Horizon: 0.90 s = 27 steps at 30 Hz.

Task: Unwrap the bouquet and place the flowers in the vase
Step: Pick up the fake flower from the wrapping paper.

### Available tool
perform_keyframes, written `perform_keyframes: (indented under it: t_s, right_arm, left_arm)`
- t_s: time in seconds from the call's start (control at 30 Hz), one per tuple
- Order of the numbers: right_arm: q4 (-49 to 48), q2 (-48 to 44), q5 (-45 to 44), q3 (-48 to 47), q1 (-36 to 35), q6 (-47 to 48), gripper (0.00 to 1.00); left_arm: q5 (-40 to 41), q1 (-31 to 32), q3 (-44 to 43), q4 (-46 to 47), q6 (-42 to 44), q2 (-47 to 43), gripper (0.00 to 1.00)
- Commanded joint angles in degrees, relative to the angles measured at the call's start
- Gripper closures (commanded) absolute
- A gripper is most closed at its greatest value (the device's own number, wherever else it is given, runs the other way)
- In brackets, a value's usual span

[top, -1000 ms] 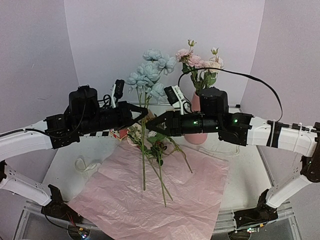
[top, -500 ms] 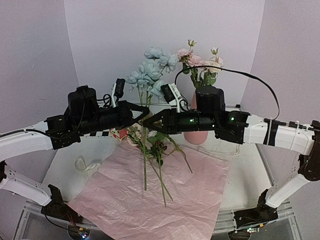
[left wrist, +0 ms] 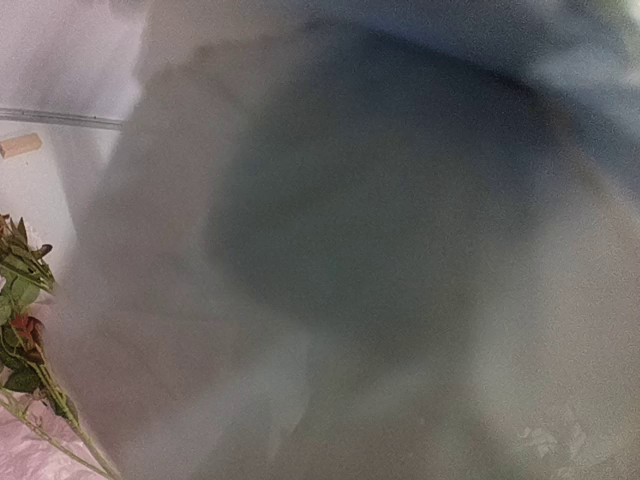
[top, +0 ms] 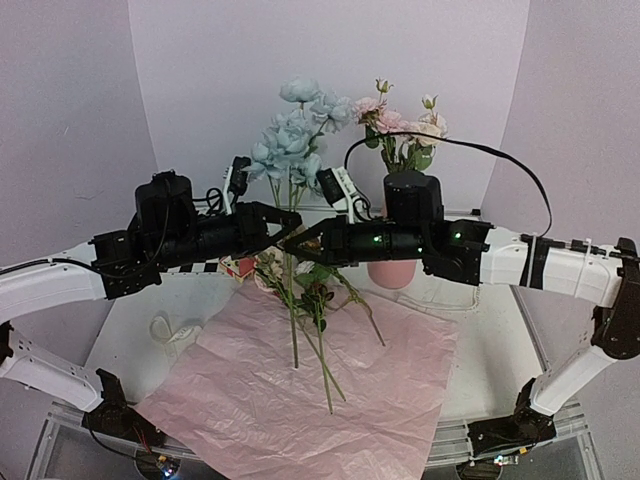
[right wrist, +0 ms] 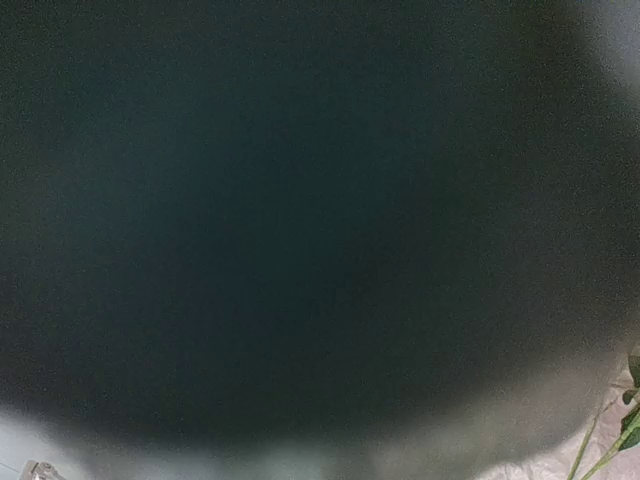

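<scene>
A light blue flower (top: 295, 130) stands upright in the air between my two arms, its stem (top: 293, 320) hanging down over the pink paper (top: 300, 400). My right gripper (top: 296, 243) is shut on that stem. My left gripper (top: 288, 224) sits just above it at the same stem, jaws slightly parted. The pink vase (top: 392, 273) stands behind my right arm, half hidden, with pink and cream flowers (top: 400, 125) in it. Several more flowers (top: 320, 300) lie on the paper. Both wrist views are blurred over; the left one shows only lying flowers (left wrist: 20, 350) at its edge.
A cream ribbon (top: 170, 330) lies on the table left of the paper. A small red and white block (top: 240, 266) sits behind the lying flowers, and a wooden block (left wrist: 20, 145) farther back. Purple walls close in the back and sides.
My right gripper has moved left and shut on the blue flower's stem. The left jaws have loosened, and the flower has risen a little.
</scene>
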State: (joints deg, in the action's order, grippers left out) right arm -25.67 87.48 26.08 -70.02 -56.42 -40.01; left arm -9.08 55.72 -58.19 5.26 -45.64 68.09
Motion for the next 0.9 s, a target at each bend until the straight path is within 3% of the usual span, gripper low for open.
perform_keyframes:
  t_s: [0.0, 0.23, 0.47, 0.87]
  right_arm:
    - [-1.5, -1.5, -2.7, -0.7, -0.4, 2.4, 1.00]
    - [11.6, -6.5, -18.1, -2.2, -0.3, 13.3, 1.00]
    - [19.6, -11.8, -33.7, -9.2, -0.4, 25.0, 1.00]
    - [21.7, -14.2, -53.9, -26.4, -0.3, 43.9, 1.00]
  left_arm:
    - [-0.4, 0.1, 1.4, 3.6, -0.1, -2.7, 0.52]
    - [1.6, 0.1, 4.9, 3.3, 0.3, -7.0, 0.34]
    - [2.9, 0.1, 8.1, 3.2, 0.3, -10.1, 0.32]
    - [4.0, 0.1, 9.2, 2.4, 0.2, -12.1, 0.32]
